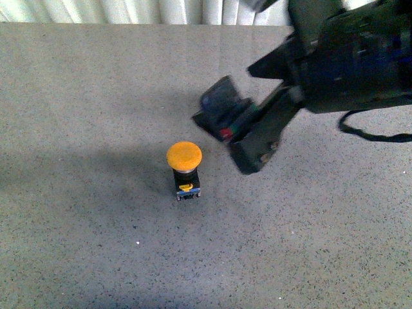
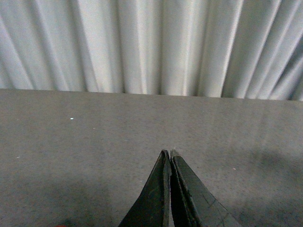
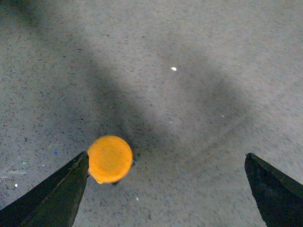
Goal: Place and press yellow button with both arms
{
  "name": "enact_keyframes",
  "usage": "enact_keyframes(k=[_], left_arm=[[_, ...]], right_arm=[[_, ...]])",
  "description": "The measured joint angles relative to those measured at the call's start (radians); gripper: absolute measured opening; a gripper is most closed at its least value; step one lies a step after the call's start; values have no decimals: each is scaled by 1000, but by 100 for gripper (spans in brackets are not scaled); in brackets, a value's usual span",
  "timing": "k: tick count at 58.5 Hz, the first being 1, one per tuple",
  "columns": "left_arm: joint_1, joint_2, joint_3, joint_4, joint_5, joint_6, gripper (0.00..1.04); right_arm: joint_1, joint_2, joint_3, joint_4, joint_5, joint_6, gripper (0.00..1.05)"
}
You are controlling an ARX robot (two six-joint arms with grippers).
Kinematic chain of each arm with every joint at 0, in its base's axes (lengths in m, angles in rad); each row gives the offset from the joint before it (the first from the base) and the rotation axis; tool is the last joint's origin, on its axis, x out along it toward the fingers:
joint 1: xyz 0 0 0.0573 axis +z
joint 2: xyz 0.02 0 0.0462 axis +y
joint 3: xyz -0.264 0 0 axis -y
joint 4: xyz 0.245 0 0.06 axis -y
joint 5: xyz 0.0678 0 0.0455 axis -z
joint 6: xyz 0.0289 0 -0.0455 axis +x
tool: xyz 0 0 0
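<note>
The yellow button point(image 1: 184, 156) stands upright on the grey speckled table point(image 1: 84, 96), with an orange-yellow domed cap over a black base with a small yellow mark. My right gripper point(image 1: 239, 154) hangs above the table just right of it, on the bulky black right arm point(image 1: 347, 58). In the right wrist view the right gripper point(image 3: 165, 155) is open wide and empty. The button's cap point(image 3: 110, 158) sits below, close beside one finger point(image 3: 61, 189). My left gripper point(image 2: 168, 152) is shut and empty, low over bare table. It is out of the front view.
White pleated curtains point(image 2: 151, 45) hang behind the table's far edge point(image 1: 129, 24). A black cable point(image 1: 376, 134) loops from the right arm. A bluish reflective block point(image 1: 219, 100) sits on the right wrist. Arm shadows fall across the table.
</note>
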Motion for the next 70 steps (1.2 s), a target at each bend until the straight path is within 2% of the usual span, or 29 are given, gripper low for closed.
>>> enact_keyframes(k=[7, 12, 18, 24, 36, 59, 66, 70], left_arm=[[4, -62, 0, -56, 12, 0, 1], [5, -103, 0, -95, 11, 0, 1], [5, -164, 0, -153, 11, 0, 1], [5, -225, 0, -212, 11, 0, 1], [5, -294, 0, -282, 11, 0, 1], [5, -388, 0, -375, 11, 0, 1], [5, -512, 0, -533, 11, 0, 1], [5, -544, 0, -545, 12, 0, 1]], right_arm=[[34, 87, 73, 11, -3, -33, 95], [47, 124, 112, 15, 0, -35, 82], [64, 137, 128, 15, -30, -11, 61], [88, 138, 125, -40, -98, -6, 34], [87, 161, 124, -50, -103, 12, 2], [78, 172, 116, -57, -117, 37, 1], [77, 172, 97, -66, -115, 37, 1], [69, 178, 82, -64, -93, 41, 1]])
